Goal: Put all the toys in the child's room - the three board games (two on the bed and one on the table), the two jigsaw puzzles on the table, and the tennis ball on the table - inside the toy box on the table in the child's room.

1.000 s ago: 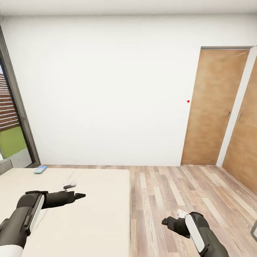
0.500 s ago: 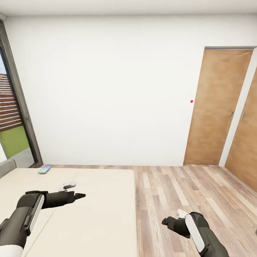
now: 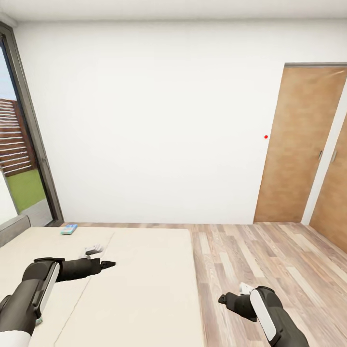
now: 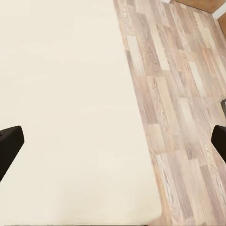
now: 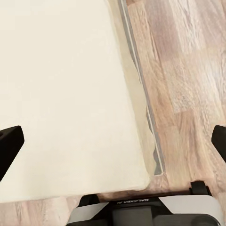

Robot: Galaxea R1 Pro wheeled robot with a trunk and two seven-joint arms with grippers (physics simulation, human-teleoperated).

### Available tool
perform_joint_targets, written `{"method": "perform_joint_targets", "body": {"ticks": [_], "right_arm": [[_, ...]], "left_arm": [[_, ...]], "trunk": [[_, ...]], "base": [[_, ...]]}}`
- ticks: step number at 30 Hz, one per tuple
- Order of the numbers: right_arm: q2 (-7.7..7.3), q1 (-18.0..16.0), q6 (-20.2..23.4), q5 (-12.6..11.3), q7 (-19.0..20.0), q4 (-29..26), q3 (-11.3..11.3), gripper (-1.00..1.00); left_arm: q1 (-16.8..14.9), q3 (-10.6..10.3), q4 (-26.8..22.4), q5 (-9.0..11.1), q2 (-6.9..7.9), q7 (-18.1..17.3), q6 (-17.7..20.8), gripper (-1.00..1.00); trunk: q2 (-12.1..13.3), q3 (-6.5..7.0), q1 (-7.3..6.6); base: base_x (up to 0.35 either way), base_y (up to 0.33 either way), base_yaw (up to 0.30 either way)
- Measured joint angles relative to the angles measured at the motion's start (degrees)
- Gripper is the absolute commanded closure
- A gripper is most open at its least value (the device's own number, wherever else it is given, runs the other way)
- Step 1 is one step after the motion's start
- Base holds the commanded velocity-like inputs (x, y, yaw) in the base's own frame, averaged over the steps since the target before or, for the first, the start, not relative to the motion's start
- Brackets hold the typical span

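The beige bed (image 3: 140, 279) fills the lower left of the head view, with a low grey headboard (image 3: 12, 230) at its left edge. A small blue board game (image 3: 69, 229) lies flat at the bed's far edge, well beyond my left gripper (image 3: 109, 263). That gripper hovers open over the mattress (image 4: 70, 94), its dark fingertips (image 4: 9, 146) spread wide with nothing between them. My right gripper (image 3: 222, 299) hangs open over the wood floor just off the bed's near corner (image 5: 146, 174), also holding nothing. The table and the toy box are out of view.
Wood floor (image 3: 270, 260) runs to the right of the bed toward two brown wooden doors (image 3: 303, 144). A dark-framed glass door (image 3: 21, 159) stands at the left. A white wall with a small red dot (image 3: 265, 137) faces me. My base (image 5: 141, 212) sits by the bed's corner.
The whole picture has shifted right, so the camera has turned left; more of the glass door and bed show. Both arms hold the same pose.
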Motion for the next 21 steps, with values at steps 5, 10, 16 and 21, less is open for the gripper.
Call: {"method": "perform_joint_targets", "body": {"ticks": [5, 10, 16, 21], "right_arm": [[0.0, 0.0, 0.0, 0.0, 0.0, 0.0, 0.1, -1.0], [-0.03, 0.0, -0.2, 0.0, 0.0, 0.0, 0.2, -1.0], [-0.07, 0.1, -2.8, 0.0, 0.1, 0.2, 0.3, -1.0], [-0.15, 0.1, -4.6, -0.1, 0.2, 0.4, 0.3, -1.0]], "left_arm": [[0.0, 0.0, 0.0, 0.0, 0.0, 0.0, 0.0, -1.0], [0.0, 0.0, 0.0, 0.0, 0.0, 0.0, 0.0, -1.0], [0.0, 0.0, 0.0, 0.0, 0.0, 0.0, 0.0, -1.0], [0.0, 0.0, 0.0, 0.0, 0.0, 0.0, 0.0, -1.0]], "trunk": [[0.0, 0.0, 0.0], [0.0, 0.0, 0.0], [0.0, 0.0, 0.0], [0.0, 0.0, 0.0]], "base": [[0.0, 0.279, 0.0], [0.0, 0.279, 0.0], [0.0, 0.279, 0.0], [0.0, 0.279, 0.0]]}}
